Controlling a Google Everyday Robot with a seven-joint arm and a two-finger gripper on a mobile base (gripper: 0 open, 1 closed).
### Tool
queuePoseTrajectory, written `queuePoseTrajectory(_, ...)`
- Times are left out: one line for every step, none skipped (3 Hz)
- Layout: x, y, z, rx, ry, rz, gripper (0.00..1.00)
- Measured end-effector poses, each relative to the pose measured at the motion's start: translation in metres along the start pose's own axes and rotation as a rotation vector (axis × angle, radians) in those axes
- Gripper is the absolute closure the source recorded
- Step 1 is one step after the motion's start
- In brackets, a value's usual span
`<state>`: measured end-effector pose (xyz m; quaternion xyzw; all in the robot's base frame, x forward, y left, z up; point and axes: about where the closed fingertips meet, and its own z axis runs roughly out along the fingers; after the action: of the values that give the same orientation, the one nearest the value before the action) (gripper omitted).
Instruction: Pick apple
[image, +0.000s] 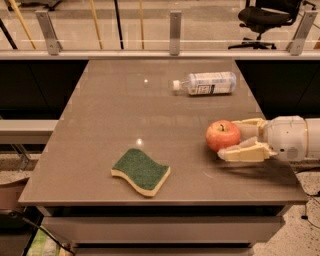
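Note:
The apple (222, 135), red-orange with a yellowish patch and a dark stem dimple, is held just above the brown table (150, 115) near its right edge. My gripper (227, 140) reaches in from the right, level with the tabletop. Its two cream fingers (245, 152) lie on either side of the apple. One runs behind it and one in front, and both press against its sides. The white wrist body (287, 139) is just right of the apple.
A green and yellow sponge (141, 171) lies near the table's front edge, left of the apple. A clear plastic bottle (205, 83) lies on its side at the back. A glass railing (172, 30) runs behind the table. An office chair (262, 20) stands beyond it.

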<state>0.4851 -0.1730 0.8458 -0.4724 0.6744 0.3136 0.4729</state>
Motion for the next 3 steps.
queuePoseTrajectory(-0.022, -0.002, -0.001, -0.002, -0.004, -0.004, 1.00)
queuePoseTrajectory(-0.048, -0.003, -0.004, -0.001, -0.011, -0.025, 1.00)
queuePoseTrajectory(-0.074, -0.001, -0.007, 0.004, -0.014, -0.061, 1.00)
